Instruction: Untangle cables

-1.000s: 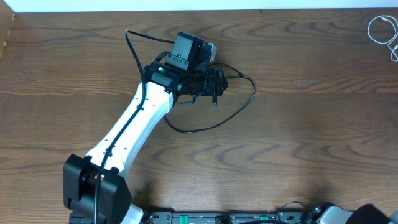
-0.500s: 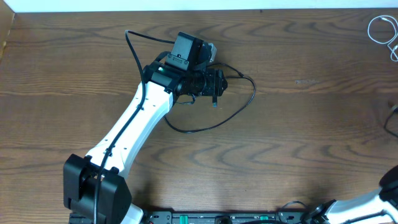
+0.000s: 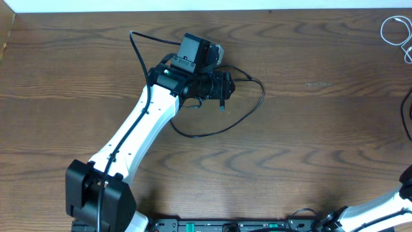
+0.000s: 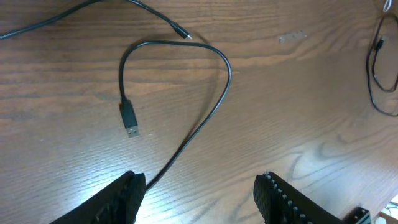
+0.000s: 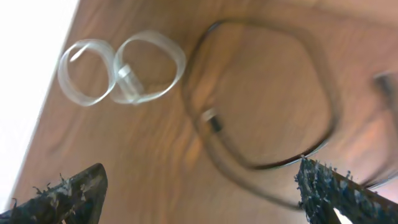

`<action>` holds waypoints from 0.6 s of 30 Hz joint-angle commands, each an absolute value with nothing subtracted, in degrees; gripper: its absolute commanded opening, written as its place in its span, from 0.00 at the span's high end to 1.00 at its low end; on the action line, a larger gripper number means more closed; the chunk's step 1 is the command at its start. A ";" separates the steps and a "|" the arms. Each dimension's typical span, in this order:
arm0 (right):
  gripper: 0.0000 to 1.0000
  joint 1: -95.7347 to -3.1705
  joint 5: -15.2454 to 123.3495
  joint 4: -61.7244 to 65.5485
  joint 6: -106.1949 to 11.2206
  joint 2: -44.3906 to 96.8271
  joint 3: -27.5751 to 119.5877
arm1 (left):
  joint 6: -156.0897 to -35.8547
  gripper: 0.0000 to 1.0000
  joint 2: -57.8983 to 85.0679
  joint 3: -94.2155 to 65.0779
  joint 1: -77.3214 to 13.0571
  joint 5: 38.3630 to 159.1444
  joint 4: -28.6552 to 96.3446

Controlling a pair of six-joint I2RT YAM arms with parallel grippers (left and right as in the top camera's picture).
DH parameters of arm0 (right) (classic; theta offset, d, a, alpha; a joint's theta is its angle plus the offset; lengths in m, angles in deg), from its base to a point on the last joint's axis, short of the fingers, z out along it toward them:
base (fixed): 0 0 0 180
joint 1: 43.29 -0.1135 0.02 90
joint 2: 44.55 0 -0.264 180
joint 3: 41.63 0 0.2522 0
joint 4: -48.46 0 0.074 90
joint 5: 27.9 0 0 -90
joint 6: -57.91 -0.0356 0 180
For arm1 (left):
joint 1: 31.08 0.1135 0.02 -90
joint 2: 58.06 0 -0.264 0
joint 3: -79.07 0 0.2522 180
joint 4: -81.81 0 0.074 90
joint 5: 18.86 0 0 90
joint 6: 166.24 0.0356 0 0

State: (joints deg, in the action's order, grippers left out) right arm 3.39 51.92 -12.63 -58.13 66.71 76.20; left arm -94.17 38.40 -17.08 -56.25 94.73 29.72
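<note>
A thin black cable lies on the brown wood-grain tabletop, left of centre, curving out to the right of the left gripper and back under the white left arm. In the left wrist view the thin black cable forms one open, rounded loop with no crossing in it. One end carries a flat black USB plug with a silver tip, which lies flat inside the loop's left side. A separate strand near the top ends in a small narrow plug. The long strand runs down toward the left gripper and passes just beside one of the fingers. The jaws stand well apart and clamp nothing.

The white cable sits at the far right corner, well apart from the black one. In the blurred right wrist view the white cable is gathered into two round loops bound at the middle, like a figure eight. Just beside it lies a second thin black cord in one wide loop with a small pale plug at its end; whether it touches the white cable I cannot tell. The right gripper hangs above them, jaws wide apart and empty.
</note>
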 commanded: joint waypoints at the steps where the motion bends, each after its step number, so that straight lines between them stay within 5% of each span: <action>1: 0.05 2.16 33.67 -14.23 -53.26 64.61 76.66 | -93.19 0.39 38.23 -17.43 -55.90 89.68 29.72; 18: 0.06 -31.52 25.36 -18.93 -31.38 70.25 76.14 | -93.19 0.38 30.12 -17.96 -39.40 84.98 17.20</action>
